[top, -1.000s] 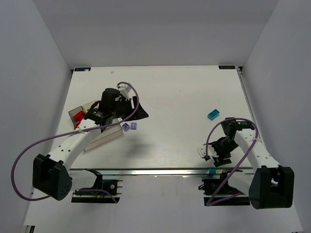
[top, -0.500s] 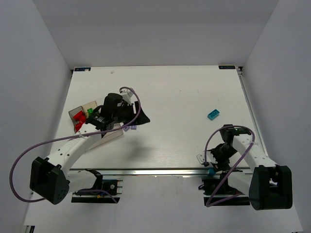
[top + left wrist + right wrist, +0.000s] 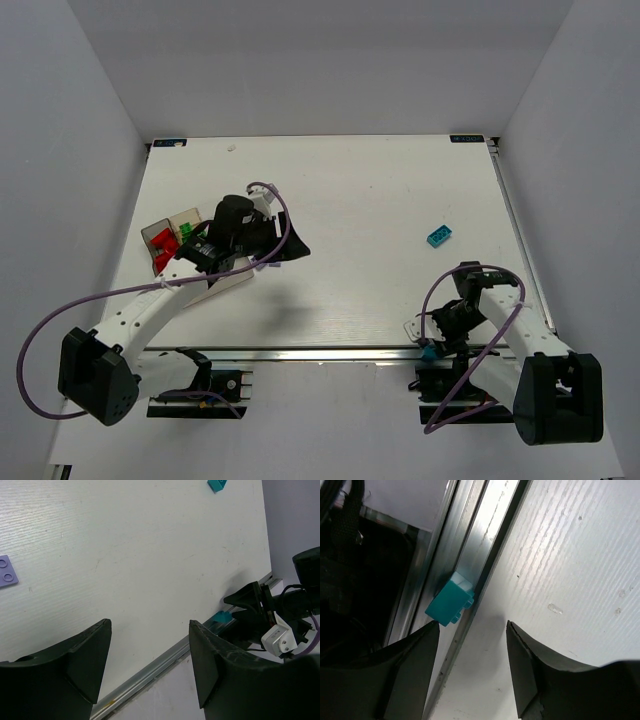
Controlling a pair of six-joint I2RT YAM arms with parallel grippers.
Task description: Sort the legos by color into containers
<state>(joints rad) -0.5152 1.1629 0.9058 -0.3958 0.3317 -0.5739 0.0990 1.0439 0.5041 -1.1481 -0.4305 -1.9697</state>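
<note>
Teal lego sits in the metal rail at the near edge, just off the white tabletop. R gripper hovers right over it, fingers spread wide, nothing betw. them. 2nd teal lego lies on the tabletop farther out, well apart from both arms. Beige container is at far left, w/ red legos & green legos in side-by-side compartments. L gripper is just beside the box on its right, wide open & empty, above bare tabletop. Light purple lego lies flat on the tabletop near it.
</note>
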